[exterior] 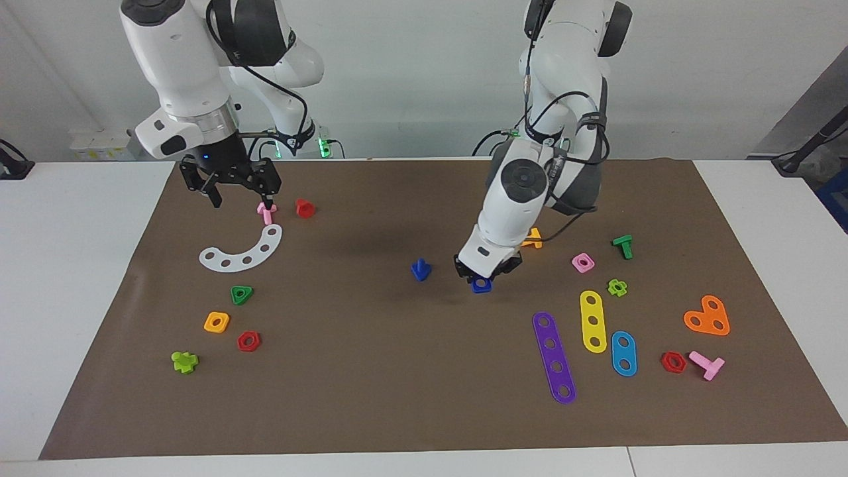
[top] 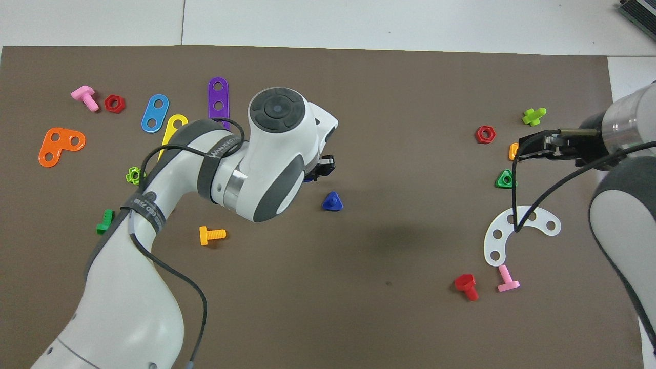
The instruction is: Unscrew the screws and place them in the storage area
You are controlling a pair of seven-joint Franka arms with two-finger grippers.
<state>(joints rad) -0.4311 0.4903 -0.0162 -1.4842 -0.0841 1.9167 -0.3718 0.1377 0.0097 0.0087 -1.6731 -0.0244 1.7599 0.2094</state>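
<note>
The dark-blue bolt [exterior: 421, 269] stands alone on the brown mat [exterior: 371, 371] at its middle, triangular head down and shank up; it also shows in the overhead view [top: 332, 201]. My left gripper [exterior: 485, 273] is shut on the blue square nut [exterior: 481, 285], low over the mat beside the bolt, toward the left arm's end. In the overhead view only an edge of the nut [top: 308, 179] shows under the left gripper [top: 323, 168]. My right gripper [exterior: 242, 197] is open and empty, raised over the mat by the orange nut.
A white curved strip [exterior: 245, 252], red bolt [exterior: 304, 208], green, orange and red nuts lie toward the right arm's end. An orange bolt [top: 211, 235], pink nut [exterior: 582, 262], green bolt [exterior: 623, 246] and purple [exterior: 554, 358], yellow and blue strips lie toward the left arm's end.
</note>
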